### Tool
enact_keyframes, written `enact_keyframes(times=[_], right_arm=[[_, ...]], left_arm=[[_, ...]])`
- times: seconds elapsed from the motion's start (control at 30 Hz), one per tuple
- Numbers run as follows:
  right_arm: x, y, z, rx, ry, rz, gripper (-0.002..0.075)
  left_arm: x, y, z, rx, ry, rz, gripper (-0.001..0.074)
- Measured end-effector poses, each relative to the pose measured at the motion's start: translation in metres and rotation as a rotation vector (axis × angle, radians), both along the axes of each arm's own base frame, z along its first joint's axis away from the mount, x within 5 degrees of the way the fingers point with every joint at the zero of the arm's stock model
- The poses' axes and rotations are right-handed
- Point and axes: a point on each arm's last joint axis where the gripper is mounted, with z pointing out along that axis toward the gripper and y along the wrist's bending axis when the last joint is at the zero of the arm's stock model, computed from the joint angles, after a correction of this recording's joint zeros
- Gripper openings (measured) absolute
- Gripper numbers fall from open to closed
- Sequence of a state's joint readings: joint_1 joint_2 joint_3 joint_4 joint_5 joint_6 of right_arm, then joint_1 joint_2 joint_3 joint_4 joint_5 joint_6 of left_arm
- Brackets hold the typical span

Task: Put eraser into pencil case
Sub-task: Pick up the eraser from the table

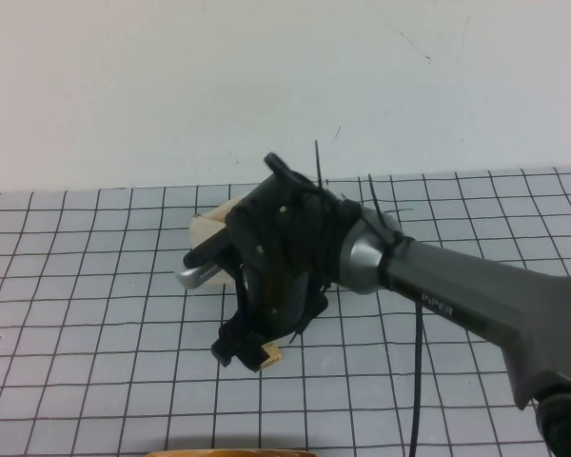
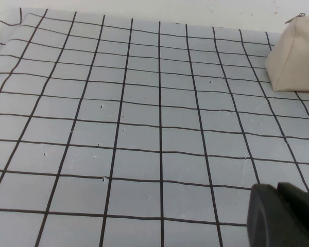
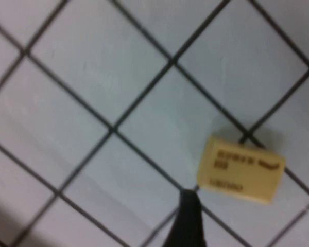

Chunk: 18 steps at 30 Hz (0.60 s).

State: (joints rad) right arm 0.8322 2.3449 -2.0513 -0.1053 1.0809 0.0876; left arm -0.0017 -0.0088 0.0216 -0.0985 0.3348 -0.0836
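We see the eraser as a small tan-yellow rectangular block with smooth faces and dark print on top, lying flat on the pale mat ruled with thin black grid lines, near the middle of the surface toward its near edge. The right gripper hangs over it, black and angular, and hides most of it from above; one dark fingertip sits just beside the block, and its fingers stand almost fully open. Behind the arm, toward the far edge, lies the pencil case, soft cream fabric, plump and trapezoid. The left gripper shows only a dark matte corner over bare mat; it is closed and empty
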Motion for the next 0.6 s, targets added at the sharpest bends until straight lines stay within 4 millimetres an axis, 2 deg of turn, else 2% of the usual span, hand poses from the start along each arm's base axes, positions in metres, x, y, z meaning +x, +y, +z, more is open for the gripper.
enact_keyframes(times=[0.1,0.23,0.6], right_arm=[[0.006,-0.002,-0.004,0.065,0.042,-0.043,0.0548],[0.005,0.003,-0.013,0.117,0.101,-0.036,0.0533],[0.008,0.005,-0.024,0.098,0.077,-0.002,0.0526]], left_arm=[[0.0,0.0,0.0,0.0,0.0,0.0,-0.0001],[0.0,0.0,0.0,0.0,0.0,0.0,-0.0001],[0.0,0.0,0.0,0.0,0.0,0.0,-0.0001]])
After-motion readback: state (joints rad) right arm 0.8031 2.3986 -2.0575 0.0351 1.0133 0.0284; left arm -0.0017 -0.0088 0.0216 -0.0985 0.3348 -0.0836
